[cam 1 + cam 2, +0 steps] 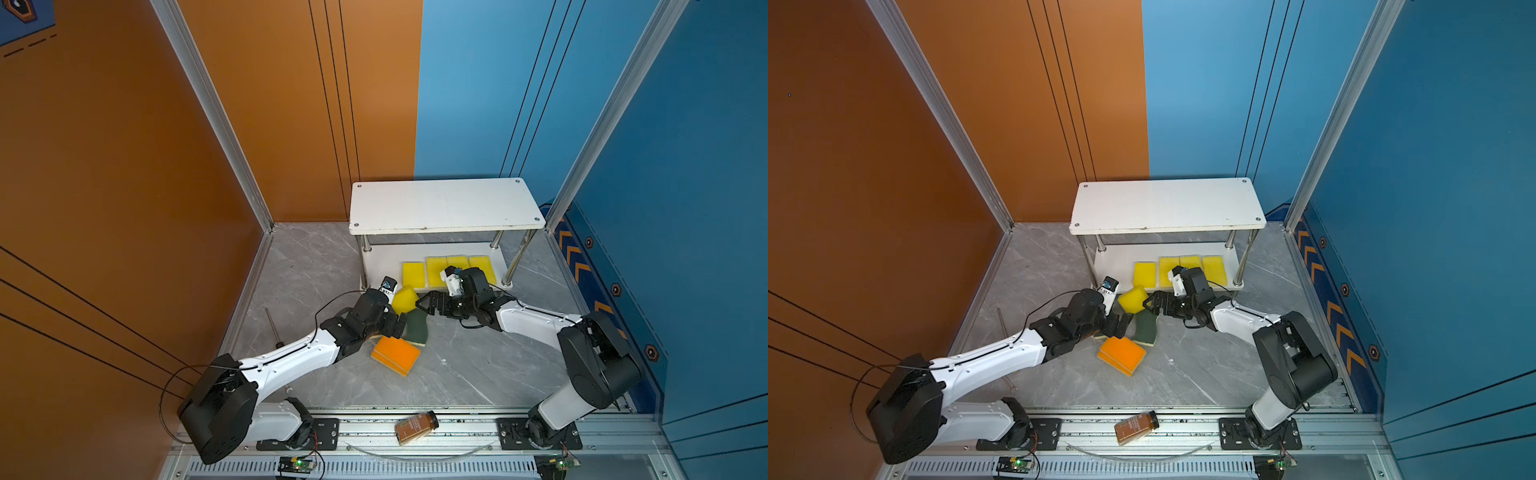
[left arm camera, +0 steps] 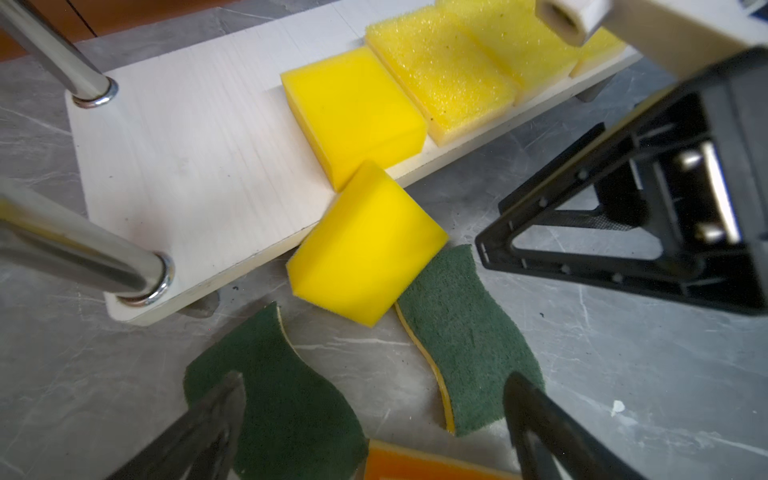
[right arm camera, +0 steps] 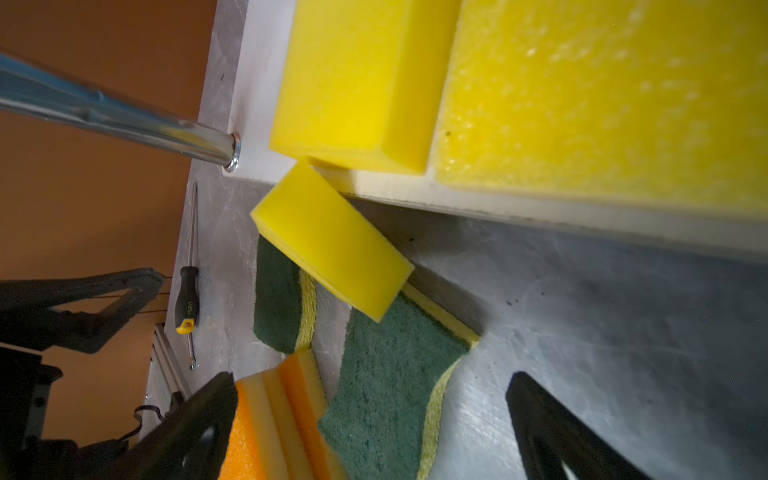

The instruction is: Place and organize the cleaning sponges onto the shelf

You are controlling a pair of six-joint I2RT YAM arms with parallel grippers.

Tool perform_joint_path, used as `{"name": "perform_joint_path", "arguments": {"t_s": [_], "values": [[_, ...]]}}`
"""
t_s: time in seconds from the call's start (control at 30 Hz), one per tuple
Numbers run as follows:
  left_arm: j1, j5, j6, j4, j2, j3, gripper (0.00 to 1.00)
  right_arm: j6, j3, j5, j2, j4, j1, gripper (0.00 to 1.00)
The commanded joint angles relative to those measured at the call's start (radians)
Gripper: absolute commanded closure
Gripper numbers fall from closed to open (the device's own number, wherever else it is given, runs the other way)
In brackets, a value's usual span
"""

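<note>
Left end effector [image 2: 374, 380] is wide open with nothing between its fingers. The tips straddle two wavy green-topped sponges lying flat on the table [image 2: 623, 374]. The first green sponge [image 2: 282, 399] is under one finger and the second green sponge [image 2: 465, 332] is at the other; contact cannot be told. Just past the tips sits a loose yellow sponge [image 2: 365, 253], tilted. Its high end is against the front edge of the lower board [image 2: 187, 166] of the shelf [image 1: 444, 203], and its low end rests on the second green sponge. Back toward the wrist, an orange-topped stack [image 1: 395, 355] lies on the table, right beside the second green sponge.

Right end effector [image 3: 372, 376] is also spread wide and empty. It points toward the left end effector, tips over the second green sponge. In both top views the two end effectors are near each other but apart. The loose yellow sponge is just ahead of both.

Beyond both tips, the lower board carries four yellow sponges [image 1: 412, 274] flat in a row, side by side. The one nearest the loose sponge is smooth, the next ones coarse. In both top views the right wrist covers part of that row.

Out behind the left end effector, a screwdriver [image 1: 272, 326] lies on the table by the orange wall. Behind both arms, a brown bottle [image 1: 415, 427] lies on its side on the rail between the arm bases.
</note>
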Motion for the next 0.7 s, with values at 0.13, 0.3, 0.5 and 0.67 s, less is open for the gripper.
{"name": "perform_joint_path", "arguments": {"t_s": [0.13, 0.3, 0.5, 0.67], "values": [[0.035, 0.025, -0.03, -0.024, -0.068, -0.046, 0.02, -0.099, 0.084, 0.022, 0.075, -0.01, 0.044, 0.01], [0.04, 0.015, -0.043, -0.036, -0.08, -0.056, 0.02, -0.121, 0.107, 0.034, 0.129, 0.016, 0.058, 0.06], [0.042, 0.012, -0.051, -0.035, -0.088, -0.063, 0.02, -0.137, 0.113, 0.057, 0.161, 0.046, 0.062, 0.07], [0.045, 0.011, -0.053, -0.036, -0.085, -0.066, 0.02, -0.153, 0.121, 0.06, 0.181, 0.077, 0.062, 0.08]]}}
